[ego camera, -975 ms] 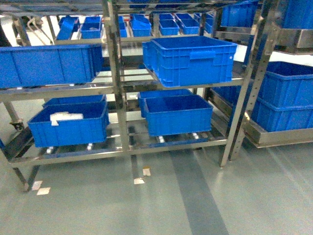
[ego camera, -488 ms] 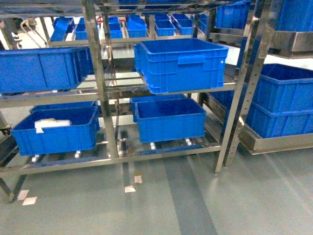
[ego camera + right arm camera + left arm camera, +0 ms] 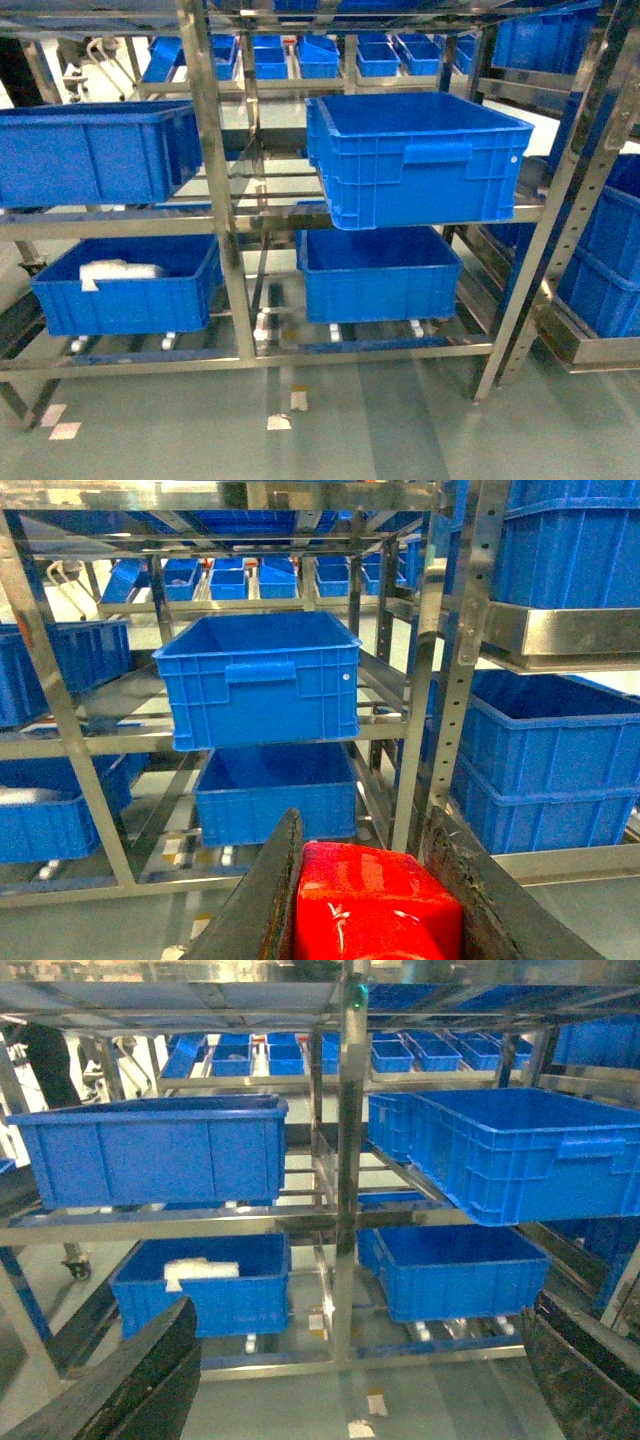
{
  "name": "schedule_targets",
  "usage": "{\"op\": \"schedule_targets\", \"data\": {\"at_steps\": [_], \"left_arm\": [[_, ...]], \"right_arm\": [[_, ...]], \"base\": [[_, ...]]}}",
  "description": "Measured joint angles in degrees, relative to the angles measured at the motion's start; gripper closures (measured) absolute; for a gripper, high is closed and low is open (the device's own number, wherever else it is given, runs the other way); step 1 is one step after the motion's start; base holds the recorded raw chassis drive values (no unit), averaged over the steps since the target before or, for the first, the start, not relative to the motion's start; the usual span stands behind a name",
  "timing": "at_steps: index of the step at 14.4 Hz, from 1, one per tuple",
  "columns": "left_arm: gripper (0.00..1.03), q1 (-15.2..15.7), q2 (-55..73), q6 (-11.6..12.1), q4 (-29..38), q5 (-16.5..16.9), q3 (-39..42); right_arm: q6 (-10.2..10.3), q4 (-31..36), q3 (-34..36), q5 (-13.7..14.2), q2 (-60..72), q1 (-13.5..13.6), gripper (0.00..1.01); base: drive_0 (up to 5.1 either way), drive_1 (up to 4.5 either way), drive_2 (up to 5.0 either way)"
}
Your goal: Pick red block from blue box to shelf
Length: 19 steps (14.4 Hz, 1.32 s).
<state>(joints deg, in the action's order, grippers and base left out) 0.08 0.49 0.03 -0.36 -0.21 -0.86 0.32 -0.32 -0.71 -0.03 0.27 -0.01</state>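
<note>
The red block (image 3: pixel 375 900), glossy, fills the bottom of the right wrist view, with my right gripper (image 3: pixel 363 822) shut on it, one dark finger on each side. My left gripper (image 3: pixel 358 1308) is open, its fingers (image 3: pixel 150 1370) at the lower corners of the left wrist view with only the shelf and floor between them. The steel shelf (image 3: pixel 205 150) stands ahead across the floor, and its posts also show in both wrist views (image 3: pixel 350 1160) (image 3: pixel 440 680). Blue boxes are in view. Neither gripper shows in the head view.
Bright blue ribbed crates sit on the tiers: one on the middle tier (image 3: pixel 415 155), one at left (image 3: pixel 95 150), two below (image 3: pixel 378 272), one holding something white (image 3: pixel 120 272). A second rack with crates (image 3: pixel 600 280) stands at right. Tape scraps (image 3: pixel 298 400) lie on the grey floor.
In the head view the shelf slid left, then back right. It now looks larger and nearer, with the middle crate right of centre.
</note>
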Motion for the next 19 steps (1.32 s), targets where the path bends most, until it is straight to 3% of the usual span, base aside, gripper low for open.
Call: {"op": "schedule_targets", "data": {"at_steps": [4, 19], "left_arm": [[0.05, -0.09, 0.00, 0.00, 0.20, 0.20, 0.00], [0.05, -0.09, 0.00, 0.00, -0.26, 0.15, 0.00]], "right_arm": [[0.00, 0.07, 0.00, 0.04, 0.00, 0.00, 0.72], [0.00, -0.22, 0.00, 0.00, 0.04, 0.00, 0.72]], "base": [[-0.2, 4.12, -4.5], [-2.8, 5.05, -2.1]]}}
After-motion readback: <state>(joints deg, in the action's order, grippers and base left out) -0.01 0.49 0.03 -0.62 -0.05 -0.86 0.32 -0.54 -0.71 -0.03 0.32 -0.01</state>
